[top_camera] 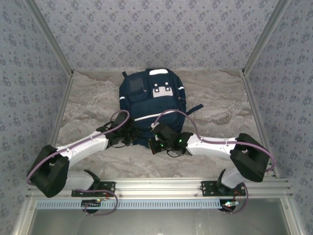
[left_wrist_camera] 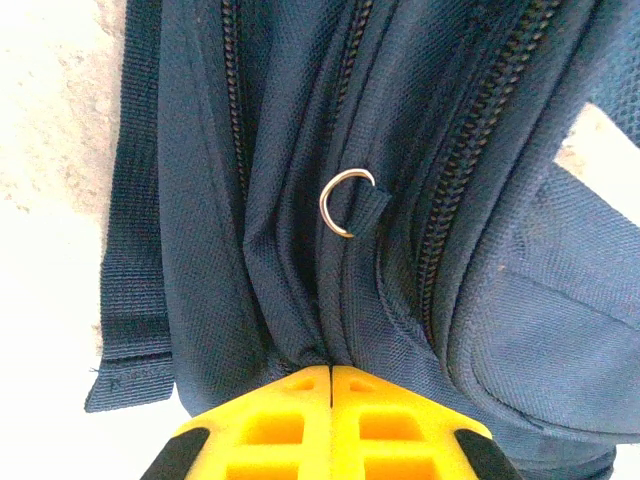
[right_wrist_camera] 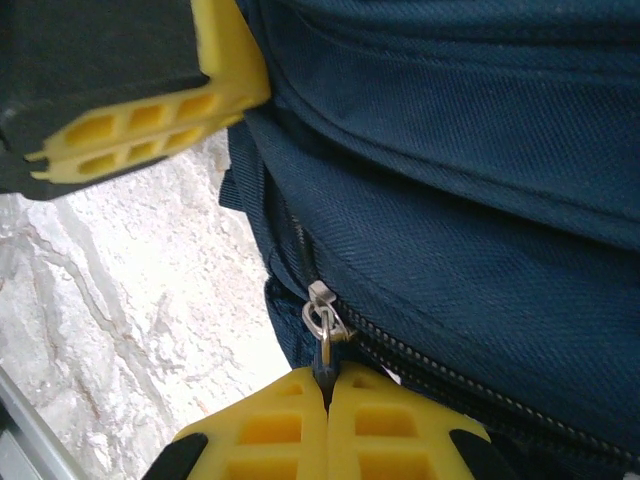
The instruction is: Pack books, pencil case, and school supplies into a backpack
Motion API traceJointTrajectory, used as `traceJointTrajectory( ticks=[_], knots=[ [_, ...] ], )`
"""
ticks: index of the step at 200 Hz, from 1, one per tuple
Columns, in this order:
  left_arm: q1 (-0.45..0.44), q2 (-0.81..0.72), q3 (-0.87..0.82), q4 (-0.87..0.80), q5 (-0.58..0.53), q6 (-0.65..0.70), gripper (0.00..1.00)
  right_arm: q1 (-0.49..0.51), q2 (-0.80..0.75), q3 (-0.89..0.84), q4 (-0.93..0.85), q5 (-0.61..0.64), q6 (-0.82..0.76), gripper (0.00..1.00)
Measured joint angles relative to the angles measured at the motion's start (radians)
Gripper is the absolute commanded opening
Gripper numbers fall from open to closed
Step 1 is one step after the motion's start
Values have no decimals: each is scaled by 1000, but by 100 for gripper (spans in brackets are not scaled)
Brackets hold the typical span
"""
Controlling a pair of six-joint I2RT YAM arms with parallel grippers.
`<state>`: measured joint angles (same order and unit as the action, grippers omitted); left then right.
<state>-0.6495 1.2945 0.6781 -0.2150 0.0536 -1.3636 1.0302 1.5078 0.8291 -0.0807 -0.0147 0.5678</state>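
The navy backpack (top_camera: 151, 93) lies flat in the middle of the table, its zippered end toward the arms. My left gripper (top_camera: 133, 138) is shut on a fold of the backpack's fabric (left_wrist_camera: 300, 330) just below a small metal ring (left_wrist_camera: 345, 200); its yellow fingertips (left_wrist_camera: 331, 368) meet with cloth bunched at their tips. My right gripper (top_camera: 155, 139) is shut on the dark tab of a silver zipper pull (right_wrist_camera: 322, 325) partway along a partly open zipper. The left gripper's yellow fingers (right_wrist_camera: 140, 130) press against the backpack beside it. The books, pencil case and school supplies are out of view.
The marble-patterned tabletop (top_camera: 220, 112) has bare room on both sides of the backpack. Patterned walls (top_camera: 29, 73) close in the left, right and back. A metal rail (top_camera: 156, 186) runs along the near edge. A loose webbing strap (left_wrist_camera: 130, 280) hangs at the backpack's side.
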Motion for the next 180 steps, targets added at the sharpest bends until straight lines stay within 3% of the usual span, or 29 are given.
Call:
traceJointTrajectory(
  ticks=[74,180],
  knots=[
    [-5,0,13,-25,-21,31,0,-31,-52,-14,-92,3,-24,0],
    [-5,-6,28,-59,-46,62,0,-166,-106,-15,-219,-5,-108,0]
  ],
)
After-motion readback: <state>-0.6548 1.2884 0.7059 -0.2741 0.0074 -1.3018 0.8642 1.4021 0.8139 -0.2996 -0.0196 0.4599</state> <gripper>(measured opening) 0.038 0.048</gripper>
